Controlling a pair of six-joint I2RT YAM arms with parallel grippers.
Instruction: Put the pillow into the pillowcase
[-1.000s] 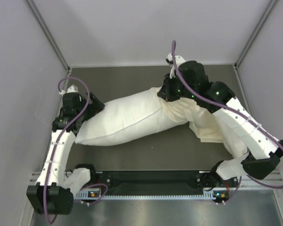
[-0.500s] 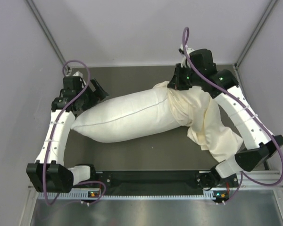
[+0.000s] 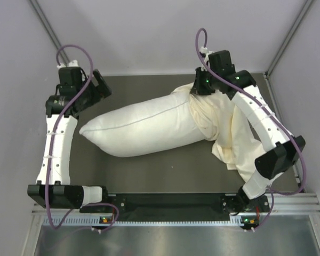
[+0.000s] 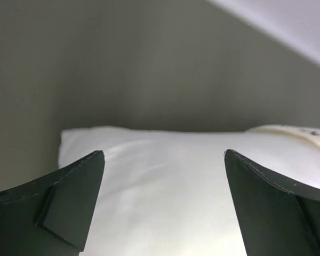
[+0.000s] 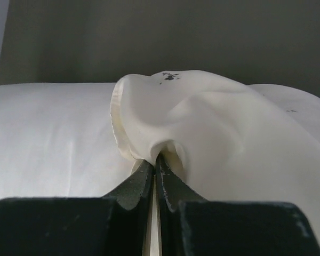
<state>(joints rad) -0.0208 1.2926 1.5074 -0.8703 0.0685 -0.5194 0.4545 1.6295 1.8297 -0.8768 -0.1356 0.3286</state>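
The plump white pillow (image 3: 144,128) lies slanted across the dark table, its right end tucked into the cream pillowcase (image 3: 229,138). The rest of the limp pillowcase trails down to the right. My right gripper (image 3: 193,89) is shut on the pillowcase's hem at the back; in the right wrist view the jaws pinch the hem (image 5: 149,154) with the pillow (image 5: 48,133) to the left. My left gripper (image 3: 104,88) is open, raised above and behind the pillow's left end. The left wrist view shows the pillow (image 4: 160,186) beyond its wide-apart fingers (image 4: 74,197).
Grey walls enclose the dark table (image 3: 149,170) on the left, back and right. The arm bases sit on a black rail (image 3: 165,202) at the near edge. The right arm arches over the trailing pillowcase.
The left gripper has drawn back and up, away from the pillow's left end. The right gripper has moved back with the hem, and the pillow has shifted toward the back.
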